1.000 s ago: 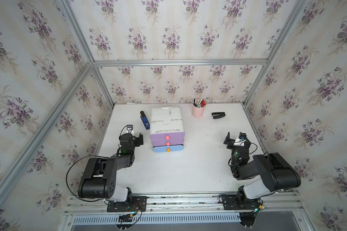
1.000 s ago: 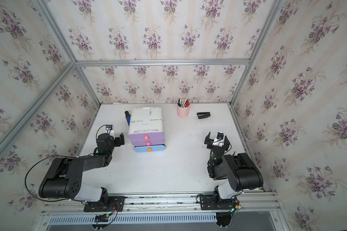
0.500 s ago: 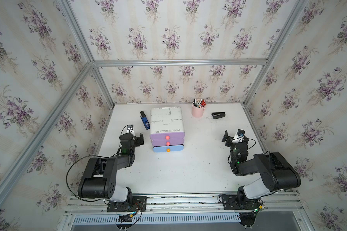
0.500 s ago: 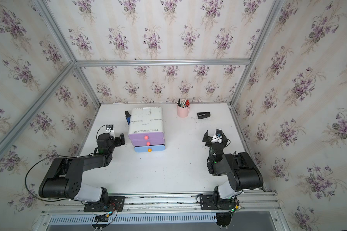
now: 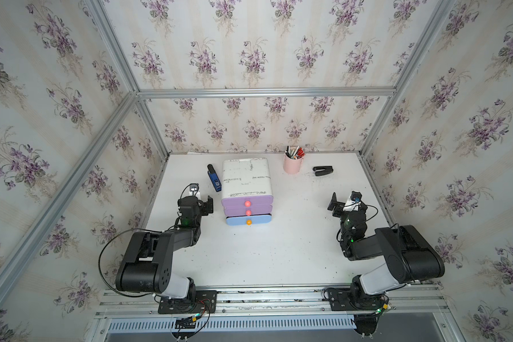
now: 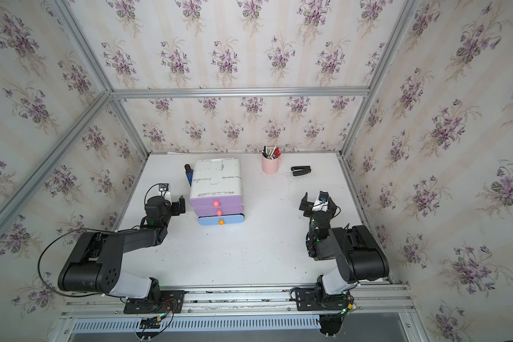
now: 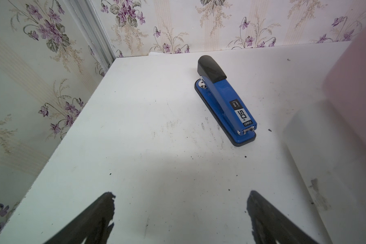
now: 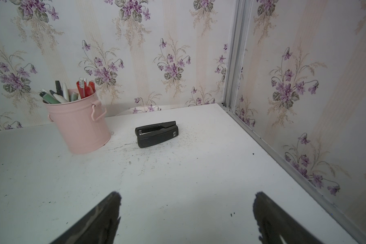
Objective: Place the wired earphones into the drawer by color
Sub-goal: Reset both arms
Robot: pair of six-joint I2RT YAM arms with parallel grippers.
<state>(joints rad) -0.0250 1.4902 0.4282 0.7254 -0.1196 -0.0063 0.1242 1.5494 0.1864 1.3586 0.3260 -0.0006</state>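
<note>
**Top views**
- wired earphones: nowhere in sight in both top views; none on the table [image 5: 264,254], none in either gripper; possibly shut away already, possibly not yet laid out, impossible to tell.
- drawer unit [image 5: 246,183]: at the back middle; two lilac fronts above one blue, all looking pushed in.
- left gripper [image 5: 200,204]: just beside the unit on the left arm's side, spread wide, empty; no shift to speak of over the last second.
- right gripper [image 5: 347,205]: well apart from the unit, near the right rail, spread wide, empty; nudged slightly inward and toward the back compared with a second ago.
- bystanders: blue stapler [image 5: 214,179] just beside the unit; pink pen cup [image 5: 293,164] and black stapler [image 5: 322,171] along the back.

**Left wrist view**
- left gripper [image 7: 181,196]: two dark tips well apart over bare table, nothing between.
- ahead: blue stapler [image 7: 224,101]; close by, a blurred lilac-and-white corner of the drawer unit [image 7: 351,105].
- wired earphones: none here.

**Right wrist view**
- right gripper [image 8: 187,196]: tips equally far apart, nothing held.
- ahead: pink pen cup [image 8: 78,124] and black stapler [image 8: 156,134], near each other but apart.
- wired earphones: none here either.

**Meaning for the task**
- change: only a small re-aim of the right arm.
- judgement: no cargo, no open drawer; either an idle start or a finished sort. If a start, first earphones to locate and a drawer to pull out.
</note>
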